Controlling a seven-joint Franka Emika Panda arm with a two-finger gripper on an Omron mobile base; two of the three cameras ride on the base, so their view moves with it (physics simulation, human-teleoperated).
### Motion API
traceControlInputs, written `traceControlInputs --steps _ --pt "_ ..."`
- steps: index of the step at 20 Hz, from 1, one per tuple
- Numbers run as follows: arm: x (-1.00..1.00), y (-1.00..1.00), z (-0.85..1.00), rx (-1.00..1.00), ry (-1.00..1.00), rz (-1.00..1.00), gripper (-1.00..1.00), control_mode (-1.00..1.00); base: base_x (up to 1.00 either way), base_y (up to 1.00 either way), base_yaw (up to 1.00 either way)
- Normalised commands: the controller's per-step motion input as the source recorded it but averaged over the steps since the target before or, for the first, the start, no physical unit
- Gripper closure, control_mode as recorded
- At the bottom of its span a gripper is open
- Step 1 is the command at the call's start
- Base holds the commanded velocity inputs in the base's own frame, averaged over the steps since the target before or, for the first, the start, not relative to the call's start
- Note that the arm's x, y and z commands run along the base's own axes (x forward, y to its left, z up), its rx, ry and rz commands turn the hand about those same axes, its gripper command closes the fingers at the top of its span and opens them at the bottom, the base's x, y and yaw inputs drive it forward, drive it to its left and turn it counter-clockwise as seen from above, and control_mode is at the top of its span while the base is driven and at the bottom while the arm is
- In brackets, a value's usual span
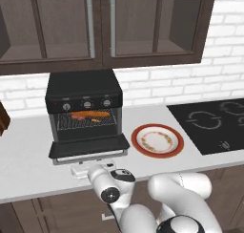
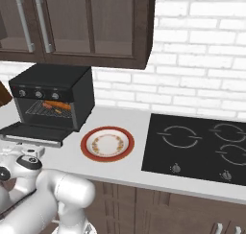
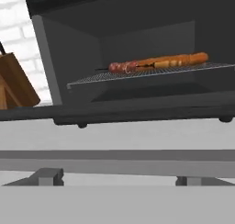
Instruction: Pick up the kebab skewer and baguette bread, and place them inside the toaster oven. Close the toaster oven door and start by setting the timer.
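Note:
The black toaster oven [image 1: 85, 91] stands on the counter with its door [image 1: 89, 146] dropped flat. On the wire rack inside lie the orange-brown baguette bread [image 3: 181, 60] and, beside it, the kebab skewer [image 3: 120, 67]; both also show as an orange streak [image 1: 88, 115] below the three knobs. My gripper [image 1: 90, 167] hovers low just in front of the door's silver handle bar [image 3: 114, 156], a little below the door. Its fingertips [image 3: 46, 176] stand wide apart, open, with nothing between them.
A red-rimmed plate [image 1: 157, 140] lies right of the oven, and a black cooktop [image 1: 214, 124] lies further right. A wooden knife block [image 3: 13, 81] stands to the oven's left. Dark wall cabinets [image 1: 100, 26] hang above.

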Motion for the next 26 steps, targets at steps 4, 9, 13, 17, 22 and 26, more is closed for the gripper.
traceControlInputs --steps 4,9,13,17,22,26 --pt "0.33 0.00 0.57 0.00 -0.09 -0.04 -1.00 -1.00 0.00 0.00 0.00" --pt "0.40 0.00 0.56 0.00 -0.05 -0.04 -1.00 -1.00 0.00 0.00 0.00" --pt "0.40 0.00 0.38 0.00 0.00 -0.04 -1.00 -1.00 0.00 0.00 0.00" --pt "0.25 0.00 0.13 0.00 0.00 -0.03 -1.00 -1.00 0.00 0.00 0.00" --pt "0.04 0.00 0.00 0.00 0.00 0.00 -1.00 -1.00 0.00 0.00 0.00" --pt "0.28 0.00 0.00 0.00 0.00 0.00 -1.00 -1.00 0.00 0.00 0.00"
